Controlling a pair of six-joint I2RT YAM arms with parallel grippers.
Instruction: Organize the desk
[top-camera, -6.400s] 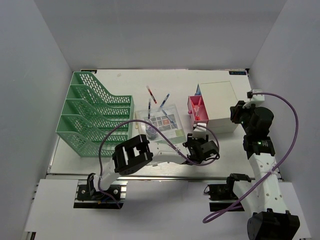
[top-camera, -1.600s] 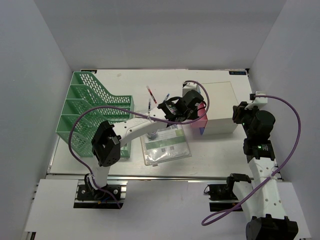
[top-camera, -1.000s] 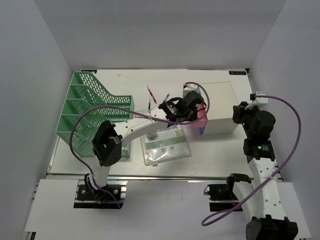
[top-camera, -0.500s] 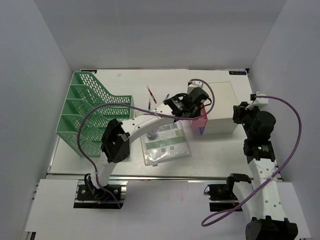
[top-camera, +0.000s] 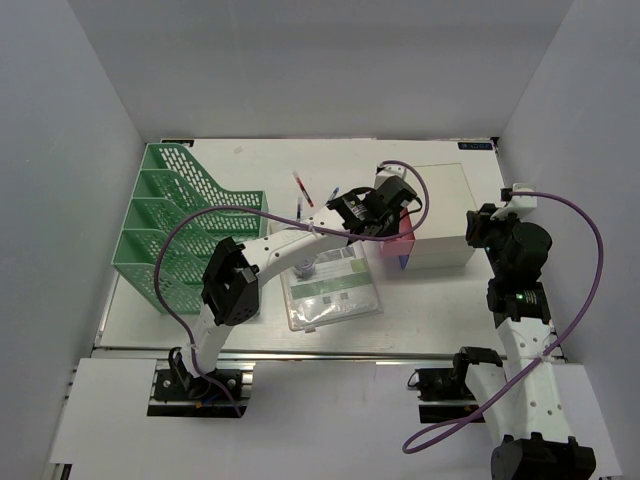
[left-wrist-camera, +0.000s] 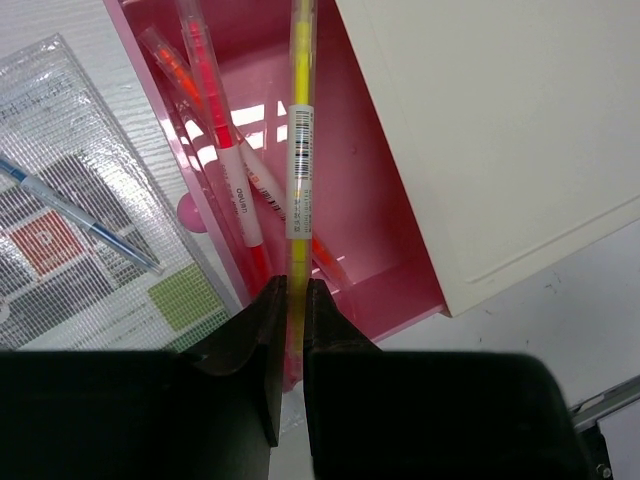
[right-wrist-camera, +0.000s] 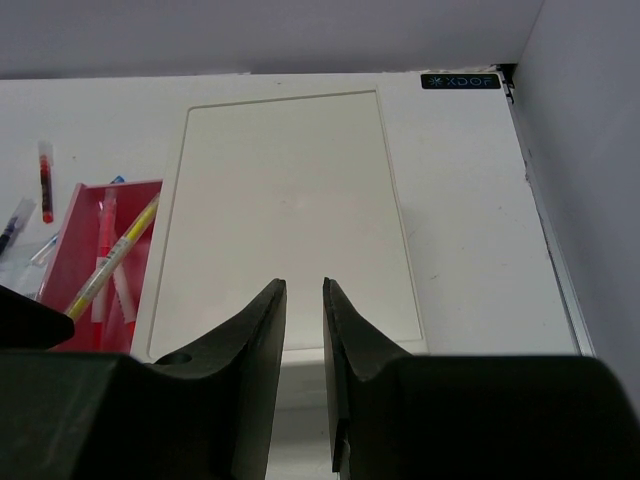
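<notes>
Claw on left arm (left-wrist-camera: 288, 292) clamped on yellow pen (left-wrist-camera: 300, 170) above pink drawer (left-wrist-camera: 370, 250), at two o'clock from mesh pouch (top-camera: 330, 290), claw on right arm (right-wrist-camera: 303, 292) narrowly parted and empty over white box (right-wrist-camera: 290, 200) at drawer's three o'clock, everything resting on white table (top-camera: 440, 300) filling overhead view's middle.

Desk (top-camera: 440, 300): one.
Green mesh file rack (top-camera: 170, 240): one.
White drawer box (top-camera: 440, 205): one, with one pink drawer (left-wrist-camera: 370, 220) and one blue drawer (top-camera: 404, 262).
Clear mesh pouch (top-camera: 335, 290): one.
Yellow pen (left-wrist-camera: 299, 150): one.
Red-barrelled pens (left-wrist-camera: 215, 110) inside the pink drawer: at least two, exact count unclear.
Loose pens on the desk: three, namely loose red pen (top-camera: 302, 188), loose blue pen (top-camera: 331, 194), loose third pen (top-camera: 299, 210).
Grippers: two, namely left gripper (left-wrist-camera: 290, 290), right gripper (right-wrist-camera: 303, 290).
</notes>
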